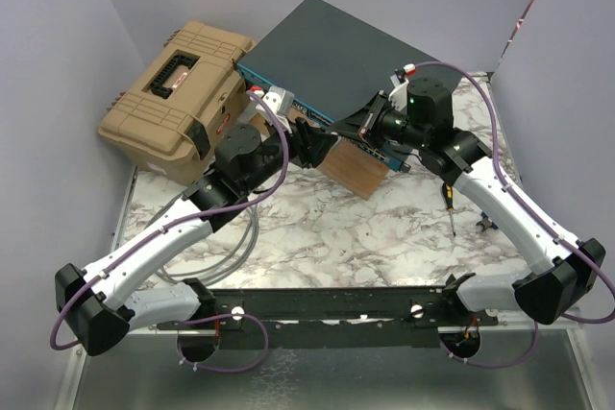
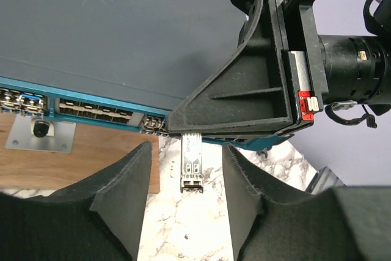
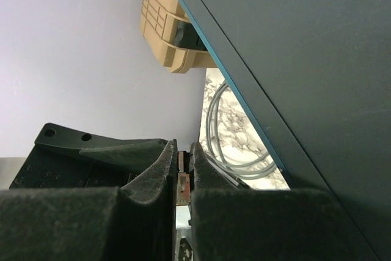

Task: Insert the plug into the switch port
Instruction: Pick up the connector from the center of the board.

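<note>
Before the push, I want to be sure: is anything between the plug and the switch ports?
Nothing visible. The right gripper holds the plug in the air, clear of the switch; that gripper's finger hides the plug's tip.

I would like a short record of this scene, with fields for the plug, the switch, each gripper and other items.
switch: wooden block under front edge
plug: silver module in the air, not in a port
right gripper: shut on plug
left gripper: open, straddling plug
other: tan toolbox, screwdriver, grey cable
</note>
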